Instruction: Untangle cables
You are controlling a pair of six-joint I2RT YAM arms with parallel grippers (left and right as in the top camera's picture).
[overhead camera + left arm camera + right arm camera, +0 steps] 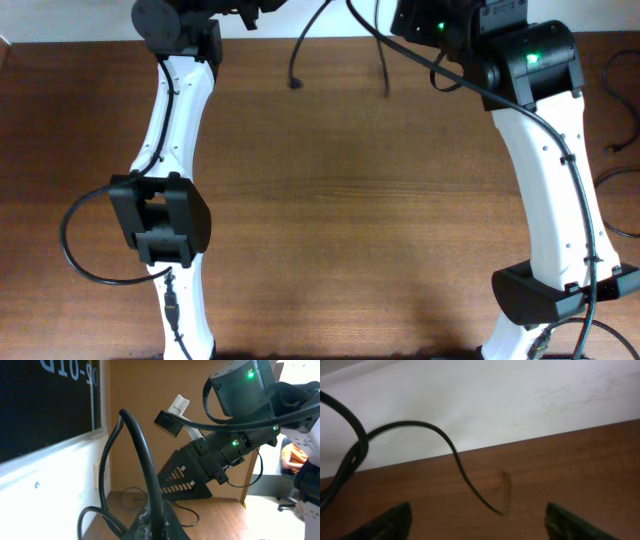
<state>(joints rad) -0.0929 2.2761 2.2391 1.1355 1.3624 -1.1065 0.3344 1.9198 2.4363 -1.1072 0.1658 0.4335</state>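
Note:
My left gripper (159, 521) is shut on a black cable (144, 452), which rises from the jaws and arcs over to the left. In the overhead view, cable ends (297, 78) hang down over the far edge of the wooden table (330, 200), below both raised wrists. My right gripper (477, 510) is wide open and empty. A thin cable strand (451, 450) dangles in front of it, its tip touching the table between the fingers. My right gripper also shows in the left wrist view (187, 482), close to the held cable.
A white wall (520, 400) runs along the table's far edge. More black cords (618, 190) lie at the table's right edge. The thick cable loop (75, 240) wired to the left arm hangs at the left.

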